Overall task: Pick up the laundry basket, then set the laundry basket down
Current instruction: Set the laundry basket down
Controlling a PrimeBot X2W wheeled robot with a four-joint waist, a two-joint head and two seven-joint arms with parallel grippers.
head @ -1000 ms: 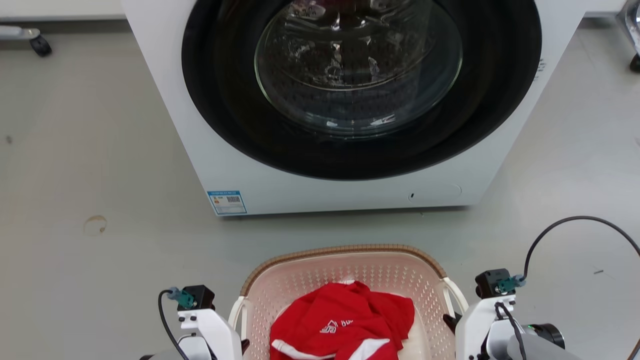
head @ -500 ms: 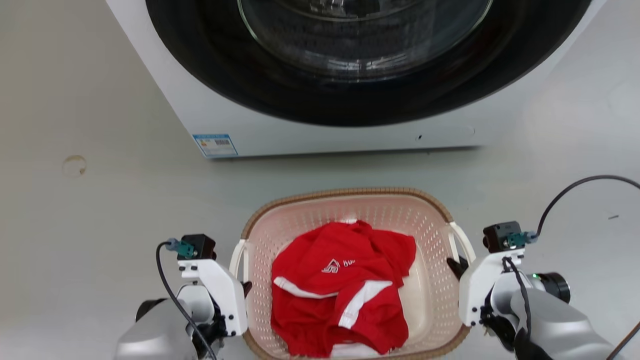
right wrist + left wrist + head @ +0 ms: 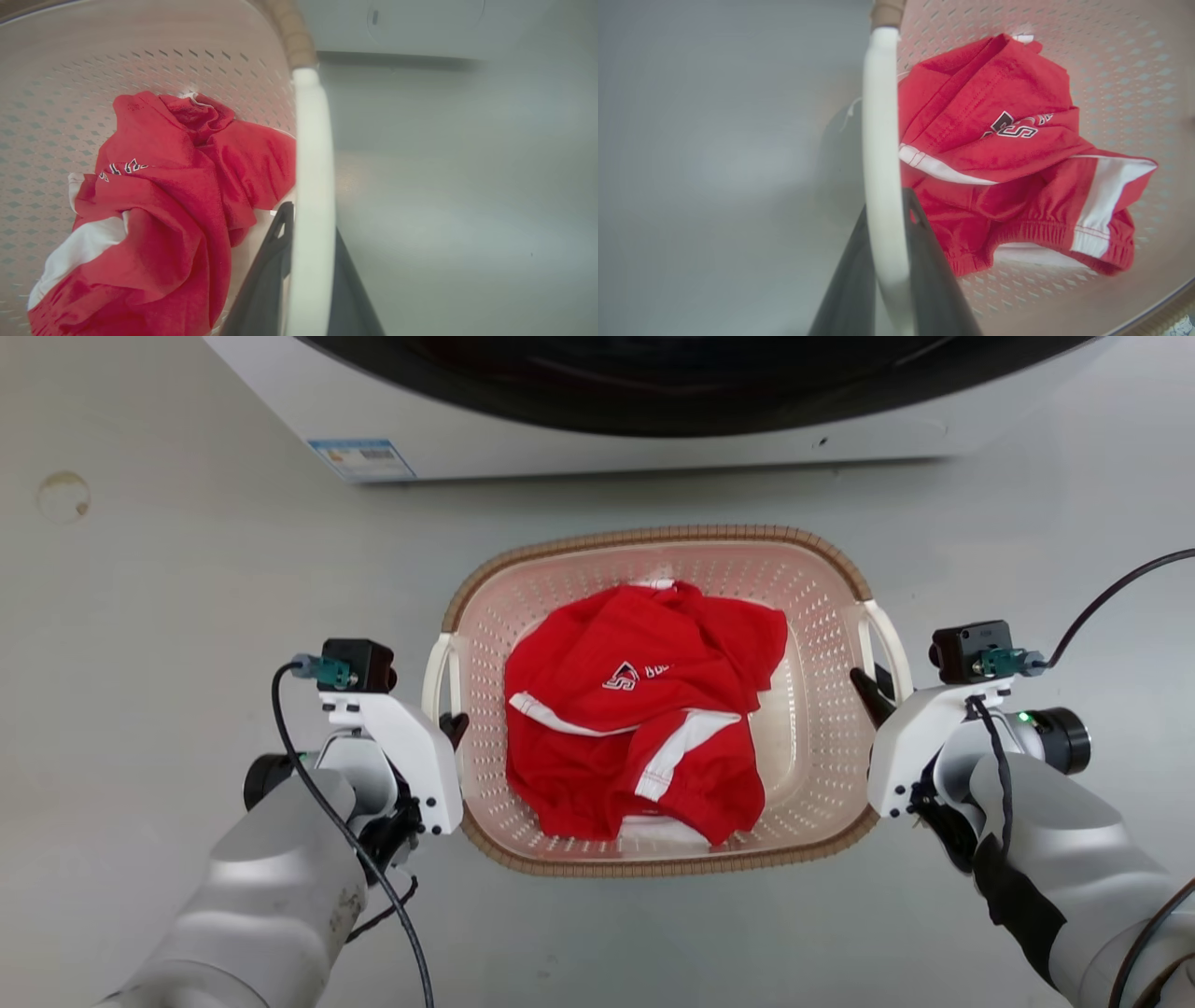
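- Layout first: the laundry basket (image 3: 653, 537) sits right between the two tools, its long axis running from one to the other.
- The left tool (image 3: 455, 726) is clamped on the white left handle (image 3: 880, 140), with the basket body on its inner side.
- The right tool (image 3: 866, 689) mirrors that on the right handle (image 3: 312, 186).
- Neither arm is nearer, so I'd guess both have to move level or the red shirt (image 3: 644, 709) slides.
- Can't tell if the bottom is off the floor (image 3: 187, 616).
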